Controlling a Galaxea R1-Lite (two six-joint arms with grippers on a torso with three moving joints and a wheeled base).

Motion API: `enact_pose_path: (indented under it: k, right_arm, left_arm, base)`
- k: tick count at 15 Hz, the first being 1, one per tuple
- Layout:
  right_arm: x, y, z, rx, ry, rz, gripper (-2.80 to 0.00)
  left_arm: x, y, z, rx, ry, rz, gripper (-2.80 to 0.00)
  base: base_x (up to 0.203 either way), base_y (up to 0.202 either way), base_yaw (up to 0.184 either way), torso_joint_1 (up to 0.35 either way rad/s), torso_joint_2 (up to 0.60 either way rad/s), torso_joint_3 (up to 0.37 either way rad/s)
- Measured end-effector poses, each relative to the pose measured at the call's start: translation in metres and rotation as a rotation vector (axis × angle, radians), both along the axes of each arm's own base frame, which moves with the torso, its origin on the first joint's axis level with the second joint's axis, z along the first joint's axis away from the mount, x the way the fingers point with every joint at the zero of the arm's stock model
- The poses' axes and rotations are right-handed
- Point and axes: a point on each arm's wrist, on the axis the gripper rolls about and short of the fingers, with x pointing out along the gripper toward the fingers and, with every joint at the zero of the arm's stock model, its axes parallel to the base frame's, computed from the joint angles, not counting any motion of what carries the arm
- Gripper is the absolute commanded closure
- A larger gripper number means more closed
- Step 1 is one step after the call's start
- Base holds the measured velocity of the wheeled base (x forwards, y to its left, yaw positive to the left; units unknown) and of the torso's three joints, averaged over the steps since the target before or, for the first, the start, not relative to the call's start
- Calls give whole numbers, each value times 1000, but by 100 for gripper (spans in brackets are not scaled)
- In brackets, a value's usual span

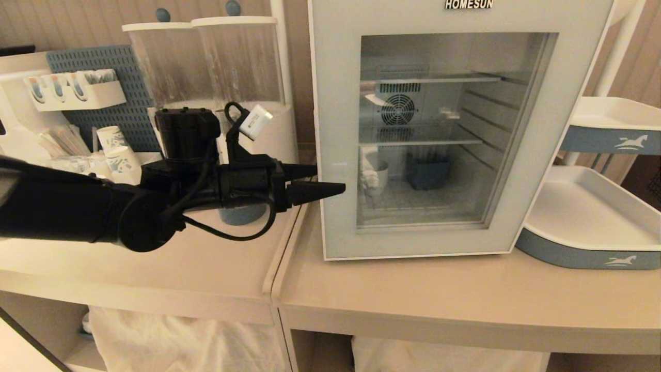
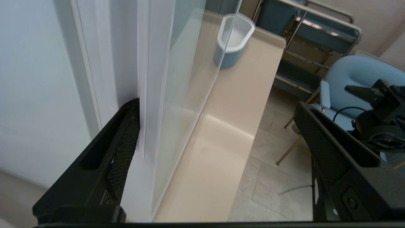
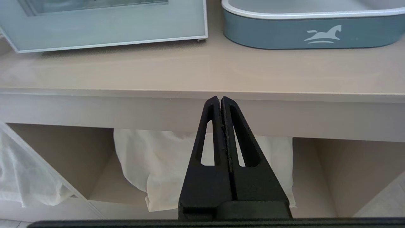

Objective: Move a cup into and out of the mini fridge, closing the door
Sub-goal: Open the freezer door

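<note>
The left end effector (image 1: pixel 315 181), fingers spread wide and holding nothing, straddles the left edge of the white glass-windowed door (image 1: pixel 335 129), likely to pull it open.

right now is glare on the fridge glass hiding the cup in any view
Head view: the door glass is hazy, yet the cup shows dimly inside. Left wrist view: the pane is washed out with reflections, no cup visible, left gripper open at its edge.
</note>
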Motion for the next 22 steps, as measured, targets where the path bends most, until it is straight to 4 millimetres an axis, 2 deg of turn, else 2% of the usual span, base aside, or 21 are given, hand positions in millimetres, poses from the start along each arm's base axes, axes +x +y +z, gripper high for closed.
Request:
enact_pose_path:
  k: [6, 12, 17, 22]
  right_arm:
    - [0, 0, 0, 0, 1, 0, 0]
    - [0, 0, 0, 0, 0, -1, 0]
    - [0, 0, 0, 1, 1, -1, 0]
    - [0, 0, 0, 3, 0, 0, 0]
  left_arm:
    - [-31, -1, 5, 5, 22, -44, -280]
    - [-69, -15, 13, 1, 32, -124, -280]
    - [-118, -38, 28, -21, 24, -209, -280]
    - [-186, -71, 34, -11, 38, -341, -280]
  base:
    - [0, 0, 0, 0, 0, 0]
    - [0, 0, 0, 0, 0, 0]
    - [0, 0, 0, 0, 0, 0]
    - [0, 0, 0, 0, 0, 0]
